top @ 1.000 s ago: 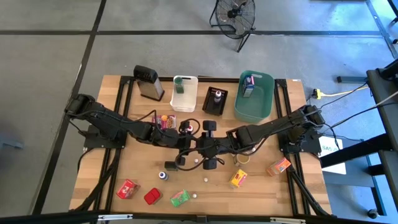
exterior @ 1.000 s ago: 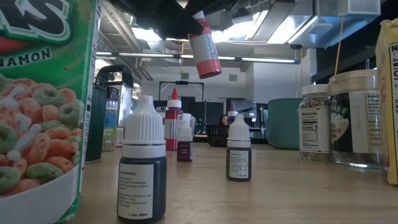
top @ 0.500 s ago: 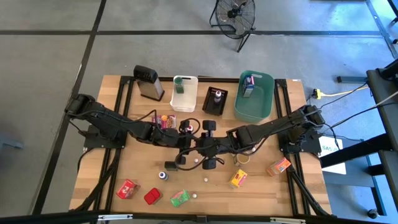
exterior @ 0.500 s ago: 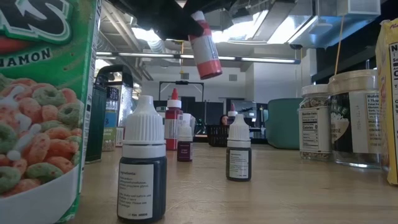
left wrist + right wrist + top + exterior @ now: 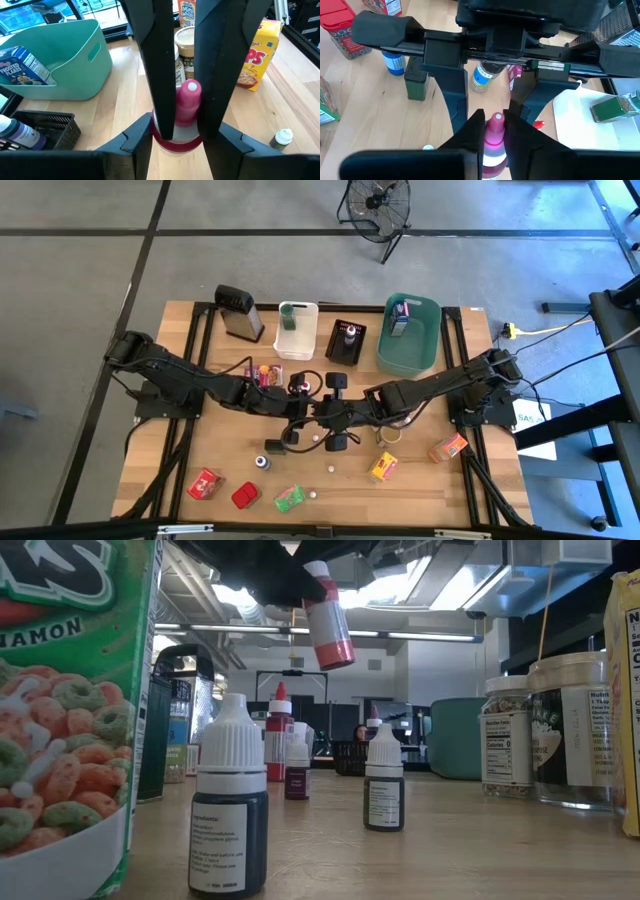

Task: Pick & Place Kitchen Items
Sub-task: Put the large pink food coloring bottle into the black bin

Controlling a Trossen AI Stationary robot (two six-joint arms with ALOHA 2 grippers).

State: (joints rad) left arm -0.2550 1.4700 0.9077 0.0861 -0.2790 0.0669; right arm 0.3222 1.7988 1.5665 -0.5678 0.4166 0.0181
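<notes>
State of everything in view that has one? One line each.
pink bottle, lifted off the table, tilted
left claw, shut on pink bottle
right claw, at the bottle's cap end, facing the left claw
teal bin, holds a box
white bin, holds a green-lidded jar
black bin, holds a small bottle
dropper bottles, upright on the table, capped

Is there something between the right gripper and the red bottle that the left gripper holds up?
Nothing visible does. The right gripper is shut on the red bottle at its pink tip, while the left gripper grips its body above the table.
</notes>
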